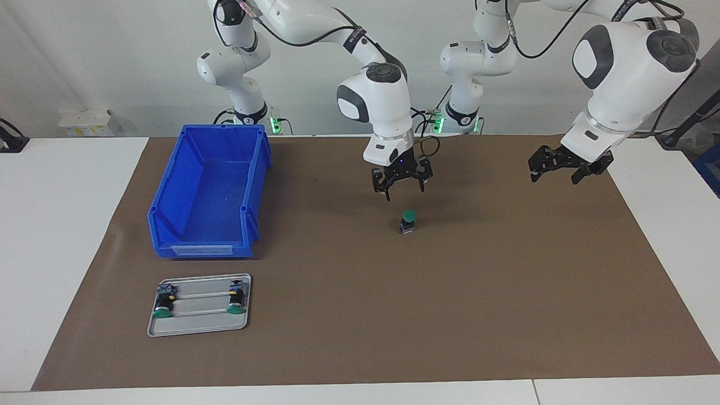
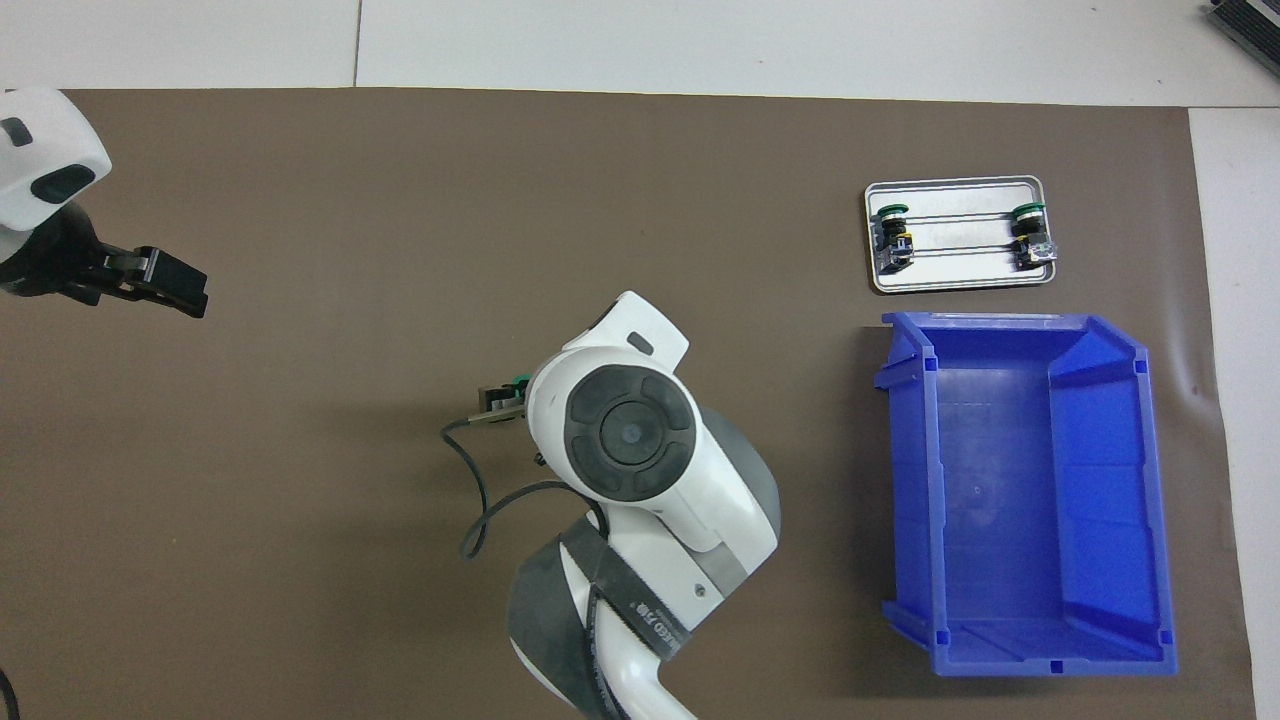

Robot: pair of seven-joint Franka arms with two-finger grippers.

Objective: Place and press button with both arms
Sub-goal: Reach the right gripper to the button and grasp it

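Our right gripper has its fingers spread and empty, hanging just above the button, which stands free on the brown mat near the middle of the desk. Our left gripper hangs over the mat toward its own end of the desk, fingers also spread and holding nothing, well apart from the button.

The button stands upright: long axis vertical, green cap up, grey-blue base down on the mat. From overhead our right wrist covers nearly all of it; only a sliver of green cap shows at the wrist's edge.

We judge the placing not yet done and the grasping next. To do the later pressing well, we would bring the fingers together first, centre them over the cap and come straight down along the axis; an off-centre push could tip so narrow a base. The other arm could steady the barrel low down.

Toward the right arm's end of the desk sit a blue bin and, farther from us, a metal tray with two more buttons lying on their sides.
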